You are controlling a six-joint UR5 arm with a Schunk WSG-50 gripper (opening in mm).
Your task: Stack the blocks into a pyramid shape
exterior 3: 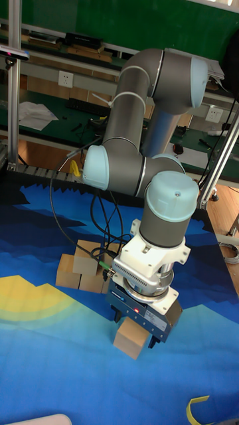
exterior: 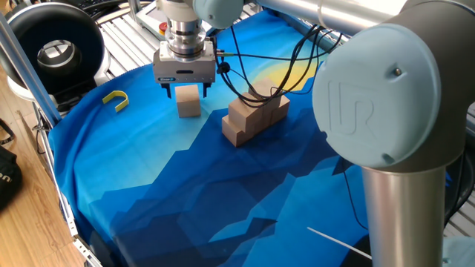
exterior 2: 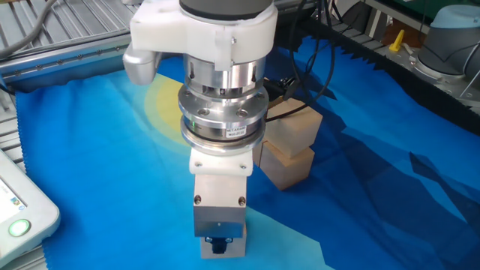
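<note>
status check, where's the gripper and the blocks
Gripper straddling lone block, grip unconfirmed. Partial stack apart. Yellow hook off to the side.

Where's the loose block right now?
In one fixed view the loose block stands on the blue cloth between the pincer fingers, left of the stack and right of the yellow hook.

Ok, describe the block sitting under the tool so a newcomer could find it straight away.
Start at the blue cloth covering the table, then find the arm's tool near the yellow hook-shaped piece. Between its fingers stands a plain tan wooden block. Unlike the other blocks, which are packed together in a cluster, it stands alone.
</note>
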